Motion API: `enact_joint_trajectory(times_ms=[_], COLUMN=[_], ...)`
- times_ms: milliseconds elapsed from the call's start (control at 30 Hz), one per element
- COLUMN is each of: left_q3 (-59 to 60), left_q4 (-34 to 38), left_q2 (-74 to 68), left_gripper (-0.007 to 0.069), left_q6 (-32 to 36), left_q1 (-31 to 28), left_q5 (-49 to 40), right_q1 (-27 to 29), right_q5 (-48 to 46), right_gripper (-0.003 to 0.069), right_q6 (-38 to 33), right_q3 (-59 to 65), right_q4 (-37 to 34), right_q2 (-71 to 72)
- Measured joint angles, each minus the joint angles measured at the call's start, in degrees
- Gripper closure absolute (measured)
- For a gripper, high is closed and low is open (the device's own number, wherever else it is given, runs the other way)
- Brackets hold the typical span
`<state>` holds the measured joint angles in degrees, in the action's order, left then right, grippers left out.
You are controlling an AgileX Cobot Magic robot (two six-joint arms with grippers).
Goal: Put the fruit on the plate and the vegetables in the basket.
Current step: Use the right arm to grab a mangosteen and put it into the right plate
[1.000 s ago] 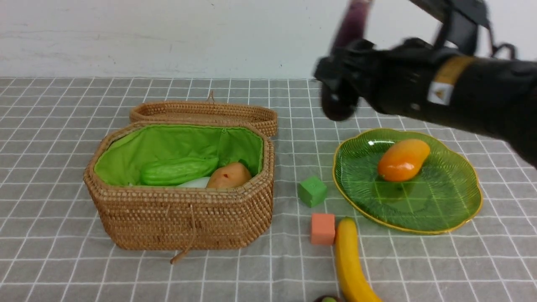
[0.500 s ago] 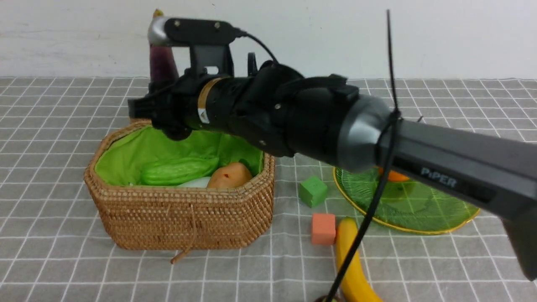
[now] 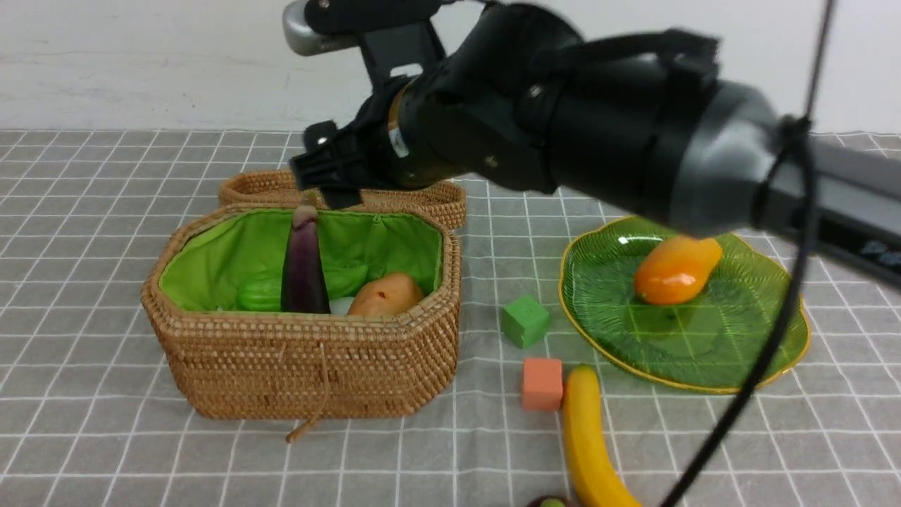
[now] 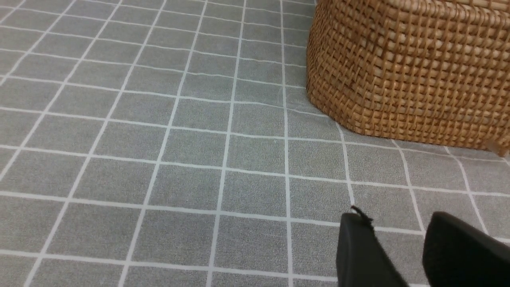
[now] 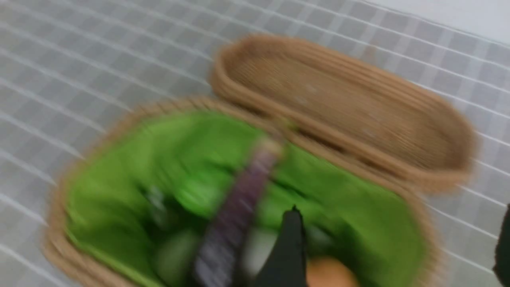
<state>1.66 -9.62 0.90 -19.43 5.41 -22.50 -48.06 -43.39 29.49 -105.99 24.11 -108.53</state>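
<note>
- While my right gripper point(image 5: 398, 247) hangs above the basket point(image 3: 303, 366) with its jaws spread wide and nothing between them, the eggplant point(image 3: 304, 264) stands nearly upright inside the green lining, free of the jaws.
- In the basket beside the eggplant I can see the green gourd point(image 3: 257, 294) to its left, the potato point(image 3: 383, 296) to its right and a sliver of the white radish point(image 3: 343, 305) between them; the wicker lid point(image 3: 422, 193) lies open on the far side.
- My right wrist view is blurred, but it shows the eggplant point(image 5: 235, 215) leaning across the lining just beside one dark fingertip point(image 5: 289, 247).
- On the right of the desk point(image 3: 105, 451) the plate point(image 3: 774, 352) carries the mango point(image 3: 676, 271) alone.
- The banana point(image 3: 588, 443) lies on the cloth near the plate's near-left edge, touching the orange cube point(image 3: 542, 384); the green cube point(image 3: 524, 320) sits between basket and plate.
- The mangosteen point(image 3: 552, 502) barely shows at the near edge, beside the banana.
- My left gripper point(image 4: 398, 247) hovers low over the cloth, on the near side of the basket point(image 4: 406, 67), its jaws narrowly apart and holding nothing.
</note>
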Motion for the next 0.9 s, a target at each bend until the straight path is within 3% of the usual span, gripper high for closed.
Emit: enact_joint_trajectory(times_ms=[133, 267, 367, 533, 900], left_q3=[0.0, 0.0, 0.0, 0.0, 0.0], left_q4=[0.0, 0.0, 0.0, 0.0, 0.0], left_q2=[0.0, 0.0, 0.0, 0.0, 0.0], left_gripper=[0.0386, 0.0386, 0.0386, 0.0386, 0.0386], left_q6=[0.0, 0.0, 0.0, 0.0, 0.0], left_q1=[0.0, 0.0, 0.0, 0.0, 0.0], left_q5=[0.0, 0.0, 0.0, 0.0, 0.0], right_q1=[1.67, 6.38, 8.44, 9.49, 9.28], right_q5=[-20.43, -26.52, -24.98, -15.57, -5.24], right_gripper=[0.0092, 0.0139, 0.015, 0.0152, 0.0153], right_q6=[-12.46, -19.88, -23.36, -26.13, -25.43], right_q3=[1.02, 10.82, 19.87, 31.5, 42.48], right_q4=[-5.96, -20.24, -28.86, -37.1, -39.58], right_q2=[4.29, 6.35, 7.15, 7.55, 8.14])
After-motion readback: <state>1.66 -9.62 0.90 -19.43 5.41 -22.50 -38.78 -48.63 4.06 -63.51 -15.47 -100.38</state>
